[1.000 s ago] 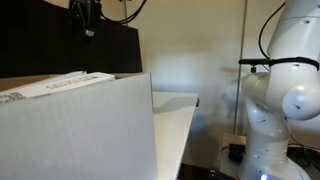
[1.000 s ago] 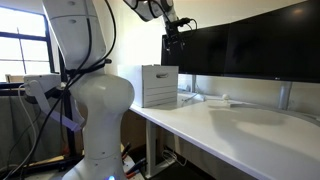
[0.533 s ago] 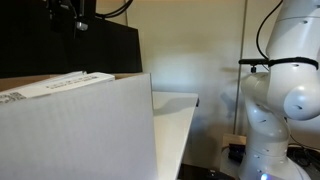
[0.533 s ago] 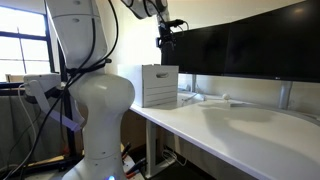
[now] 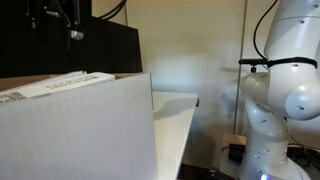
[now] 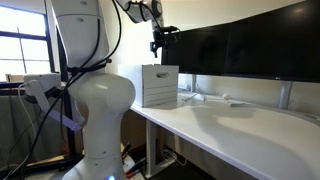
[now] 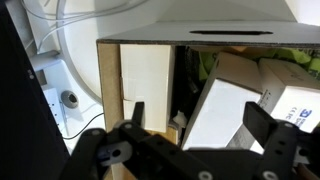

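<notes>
My gripper [image 7: 200,120] hangs open over an open cardboard box [image 7: 108,90], with nothing between its black fingers [image 7: 137,112]. Inside the box lie a large white carton [image 7: 225,110], another white pack [image 7: 145,75] and something green [image 7: 210,65]. In both exterior views the gripper [image 6: 157,44] [image 5: 72,30] is well above the box [image 6: 160,85] [image 5: 80,125], which stands at the end of the white table [image 6: 240,125]. It touches nothing.
Dark monitors [image 6: 250,45] line the back of the table, close behind the gripper. The robot's white base [image 6: 90,166] [image 5: 285,100] stands beside the table end. Cables [image 7: 60,100] run down outside the box, and a window [image 6: 22,50] is behind the base.
The gripper has travelled sideways along the monitors to a spot above the box, staying open. The box has not moved.
</notes>
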You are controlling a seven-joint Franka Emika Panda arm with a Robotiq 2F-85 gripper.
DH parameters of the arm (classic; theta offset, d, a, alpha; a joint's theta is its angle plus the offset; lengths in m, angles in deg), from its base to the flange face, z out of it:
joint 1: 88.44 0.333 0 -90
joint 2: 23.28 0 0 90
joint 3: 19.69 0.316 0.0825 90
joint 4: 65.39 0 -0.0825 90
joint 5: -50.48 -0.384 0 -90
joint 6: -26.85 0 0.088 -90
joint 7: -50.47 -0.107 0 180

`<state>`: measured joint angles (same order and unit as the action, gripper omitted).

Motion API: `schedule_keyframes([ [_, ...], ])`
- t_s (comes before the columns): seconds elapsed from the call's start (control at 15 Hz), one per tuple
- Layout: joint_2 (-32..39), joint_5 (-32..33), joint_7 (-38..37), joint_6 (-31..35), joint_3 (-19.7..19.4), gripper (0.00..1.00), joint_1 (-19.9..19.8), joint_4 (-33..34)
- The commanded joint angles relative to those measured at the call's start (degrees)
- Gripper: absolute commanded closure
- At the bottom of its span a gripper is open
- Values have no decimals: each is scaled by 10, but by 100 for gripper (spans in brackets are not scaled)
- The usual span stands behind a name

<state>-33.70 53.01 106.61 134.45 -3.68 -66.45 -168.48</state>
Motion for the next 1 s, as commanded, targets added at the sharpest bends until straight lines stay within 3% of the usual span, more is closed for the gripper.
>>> schedule_keyframes([
  [0.0, 15, -13, 20, -22, 13, 0, 2, 12],
  [0.93, 78, -10, 20, -44, 46, 0, 8, 29],
])
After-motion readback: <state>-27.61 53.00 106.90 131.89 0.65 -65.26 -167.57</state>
